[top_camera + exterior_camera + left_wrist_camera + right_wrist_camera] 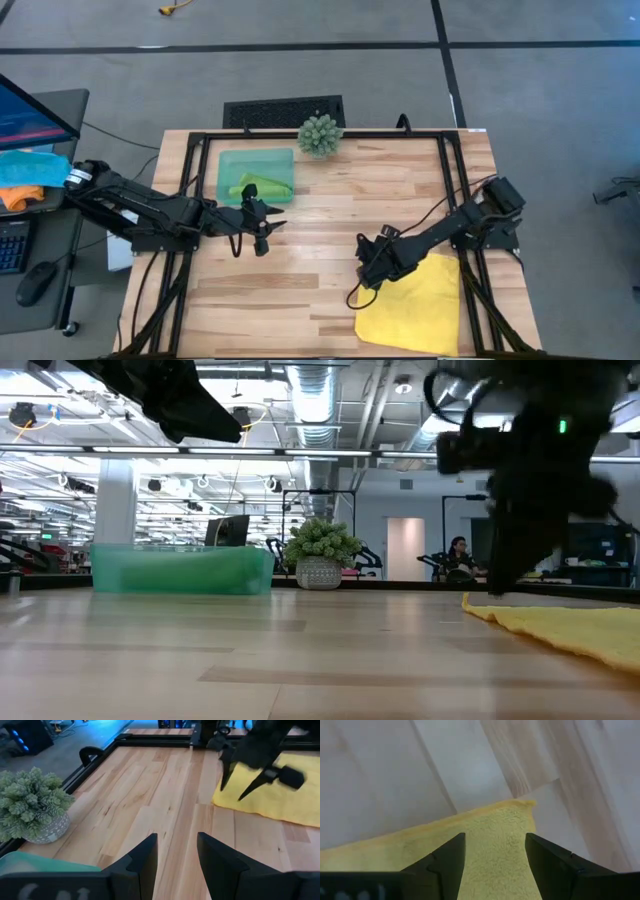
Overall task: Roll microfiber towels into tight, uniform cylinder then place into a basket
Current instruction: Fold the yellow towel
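The yellow towel [415, 305] lies flat on the near right of the table. My right gripper [495, 845] is open and points steeply down over the towel's far left corner [525, 807]. Its fingers [225, 777] stand just over that corner's edge, and I cannot tell whether they touch it. The green towel [262, 186] lies bundled inside the teal basket [232, 160] at the far left. My left gripper [177, 850] hovers slightly open and empty above the bare wood just in front of the basket, also seen from above [268, 225].
A spiky green ball plant in a pot [320, 135] stands at the far edge, right of the basket. A black frame [452, 170] runs around the tabletop. Bare wood [310, 230] lies between the two grippers.
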Robot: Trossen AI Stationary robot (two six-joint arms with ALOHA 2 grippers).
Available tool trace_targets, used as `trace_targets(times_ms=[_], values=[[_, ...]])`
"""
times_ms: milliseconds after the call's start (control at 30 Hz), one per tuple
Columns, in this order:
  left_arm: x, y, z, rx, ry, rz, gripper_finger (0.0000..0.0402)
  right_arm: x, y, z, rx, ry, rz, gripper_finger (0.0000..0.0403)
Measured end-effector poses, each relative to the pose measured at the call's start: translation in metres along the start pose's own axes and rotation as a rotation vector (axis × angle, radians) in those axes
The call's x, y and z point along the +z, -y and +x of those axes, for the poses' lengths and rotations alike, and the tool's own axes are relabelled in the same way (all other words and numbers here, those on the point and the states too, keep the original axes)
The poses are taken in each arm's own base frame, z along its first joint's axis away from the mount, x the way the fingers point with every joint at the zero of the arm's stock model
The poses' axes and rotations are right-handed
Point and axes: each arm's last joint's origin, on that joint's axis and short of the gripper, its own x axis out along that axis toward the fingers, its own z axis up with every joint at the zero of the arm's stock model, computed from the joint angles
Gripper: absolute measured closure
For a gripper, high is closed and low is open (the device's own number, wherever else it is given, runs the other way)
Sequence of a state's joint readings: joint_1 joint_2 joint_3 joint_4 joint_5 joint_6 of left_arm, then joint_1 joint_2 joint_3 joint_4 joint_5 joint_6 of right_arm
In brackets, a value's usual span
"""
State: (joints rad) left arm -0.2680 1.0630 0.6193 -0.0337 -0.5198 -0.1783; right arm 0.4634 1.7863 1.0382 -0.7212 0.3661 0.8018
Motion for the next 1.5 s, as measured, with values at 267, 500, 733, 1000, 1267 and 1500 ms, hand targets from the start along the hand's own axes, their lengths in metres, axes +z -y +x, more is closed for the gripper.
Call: trace_targets(times_ms=[267, 500, 733, 1000, 1267, 1500], values=[[-0.001, 0.000, 0.000, 0.001, -0.006, 0.012, 0.0272, 0.003, 0.000, 0.019, -0.027, -0.057, 0.049, 0.0216], [-0.001, 0.000, 0.000, 0.001, -0.006, 0.012, 0.0272, 0.023, 0.005, 0.028, 0.045, 0.030, 0.044, 0.0300], [-0.001, 0.000, 0.000, 0.001, -0.006, 0.005, 0.0272, 0.060, 0.029, 0.042, 0.125, 0.124, 0.032, 0.0365], [-0.001, 0.000, 0.000, 0.002, -0.009, 0.008, 0.0272, 0.083, 0.052, 0.059, 0.196, 0.129, 0.092, 0.0388], [-0.002, 0.000, 0.000, 0.001, -0.017, 0.011, 0.0272, 0.078, 0.035, 0.023, 0.189, 0.149, 0.027, 0.0388], [-0.002, 0.000, 0.000, -0.004, -0.020, 0.011, 0.0272, 0.036, 0.006, -0.004, 0.151, 0.032, 0.005, 0.0392]])
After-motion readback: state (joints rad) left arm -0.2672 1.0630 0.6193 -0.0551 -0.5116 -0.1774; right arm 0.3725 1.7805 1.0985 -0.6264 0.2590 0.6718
